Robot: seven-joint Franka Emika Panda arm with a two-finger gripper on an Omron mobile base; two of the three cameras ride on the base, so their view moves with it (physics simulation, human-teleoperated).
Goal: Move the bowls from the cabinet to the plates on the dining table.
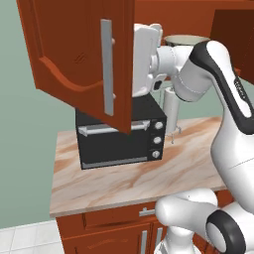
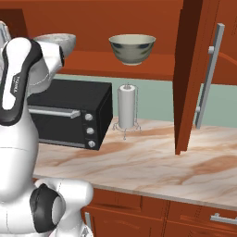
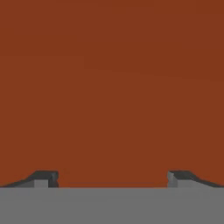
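The pincer [image 3: 113, 178] stands released, its two dark tips wide apart with flat reddish-brown wood close before them. On the open reddish-brown wooden wall cabinet's [image 2: 139, 60] shelf sit the pale bowl [image 2: 132, 48] with a dark blue-green pattern and, beside the white arm, the speckled marble-like bowl [image 2: 60, 41].

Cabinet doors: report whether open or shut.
Open. Both cabinet doors stand swung out, and a bowl shows on the shelf inside.
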